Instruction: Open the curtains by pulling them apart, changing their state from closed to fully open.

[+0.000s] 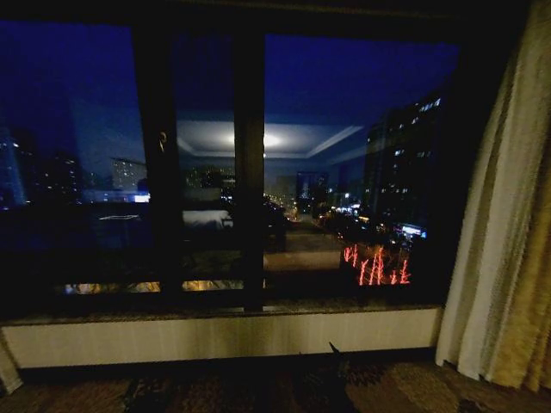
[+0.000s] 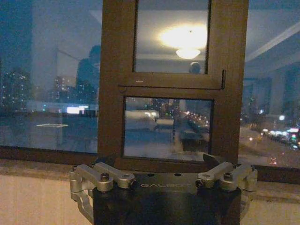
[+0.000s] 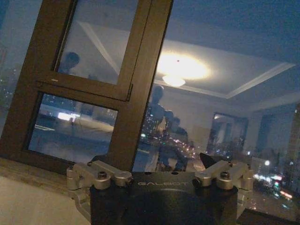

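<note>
Both hands, left hand (image 2: 163, 165) & right hand (image 3: 159, 161), open, empty, facing bare window (image 1: 258, 172). Curtains (image 1: 508, 241) bunched far right of them; looks fully open, likely nothing left to pull.

— What did the floor (image 1: 405, 387) carry?
— A dark patterned carpet, right up to the wall under the window. The curtains' (image 1: 504, 258) hems reached the floor at its right edge.

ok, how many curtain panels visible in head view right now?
2. One bunched panel hangs at the right edge of the window; a sliver of another shows at the lower left corner. More fabric may lie outside the frame.
</note>
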Robot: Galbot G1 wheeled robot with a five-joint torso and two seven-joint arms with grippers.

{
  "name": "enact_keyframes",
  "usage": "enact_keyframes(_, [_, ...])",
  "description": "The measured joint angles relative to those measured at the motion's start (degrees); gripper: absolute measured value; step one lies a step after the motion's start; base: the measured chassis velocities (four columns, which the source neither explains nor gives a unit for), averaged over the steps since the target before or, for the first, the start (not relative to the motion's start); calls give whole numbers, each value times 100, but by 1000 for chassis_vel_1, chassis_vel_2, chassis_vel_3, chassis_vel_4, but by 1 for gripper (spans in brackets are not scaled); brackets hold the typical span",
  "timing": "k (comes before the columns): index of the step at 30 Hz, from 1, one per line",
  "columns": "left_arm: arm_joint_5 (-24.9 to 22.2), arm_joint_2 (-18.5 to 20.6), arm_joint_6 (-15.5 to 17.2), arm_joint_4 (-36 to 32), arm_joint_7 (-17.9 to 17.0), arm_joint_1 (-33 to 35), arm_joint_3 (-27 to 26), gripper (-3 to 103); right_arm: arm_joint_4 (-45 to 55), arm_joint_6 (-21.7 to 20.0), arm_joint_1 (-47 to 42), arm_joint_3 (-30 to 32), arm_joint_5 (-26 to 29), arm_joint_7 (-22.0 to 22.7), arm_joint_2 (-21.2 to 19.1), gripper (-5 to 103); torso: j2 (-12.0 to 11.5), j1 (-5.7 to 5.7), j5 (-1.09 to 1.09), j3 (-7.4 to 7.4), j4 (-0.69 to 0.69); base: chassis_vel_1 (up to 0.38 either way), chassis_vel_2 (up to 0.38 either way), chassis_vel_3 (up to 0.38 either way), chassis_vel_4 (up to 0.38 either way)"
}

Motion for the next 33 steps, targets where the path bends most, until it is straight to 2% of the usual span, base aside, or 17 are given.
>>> enact_keyframes(4, [-179, 64, 11, 44, -18, -76, 93, 100, -35, -6, -11, -10, 97, 4, 1, 100, 1, -5, -2, -3, 0, 1, 4, 14, 2])
enact_keyframes(6, [-396, 147, 170, 62, -25, -141, 145, 100, -126, -20, -9, 16, 232, 60, 1, 100, 3, -8, -1, -4, -1, 0, 0, 0, 0])
enact_keyframes(8, [-524, 262, 335, 119, -29, -212, 204, 100, -178, -226, -29, 77, 461, 195, 2, 100, 3, -8, -1, -4, 0, 0, 0, 0, 0])
enact_keyframes(12, [-667, 395, 437, 217, -35, -289, 307, 100, -281, -417, -44, 229, 646, 442, 2, 100, 3, -7, -1, -3, -1, 0, 0, 0, 0])
enact_keyframes(22, [-891, 638, 325, 597, -165, -473, 625, 100, -246, -799, -170, 504, 867, 647, 1, 100, 3, -6, -2, -3, -1, 0, 0, 0, 0])
enact_keyframes(25, [-1180, 638, 613, 658, -171, -593, 694, 100, -140, -1068, -209, 619, 936, 660, 1, 100, 3, -6, -1, -3, -1, 0, 0, 0, 0])
enact_keyframes(30, [-1167, 615, 824, 696, -55, -657, 647, 100, -236, -1102, -256, 676, 1076, 616, 0, 100, 2, -6, 0, -3, -2, 0, 0, 0, 0])
enact_keyframes(33, [-1155, 609, 830, 634, -24, -590, 575, 100, -357, -1097, -230, 685, 1104, 563, 1, 100, 3, -6, 1, -3, -1, 0, 0, 0, 0])
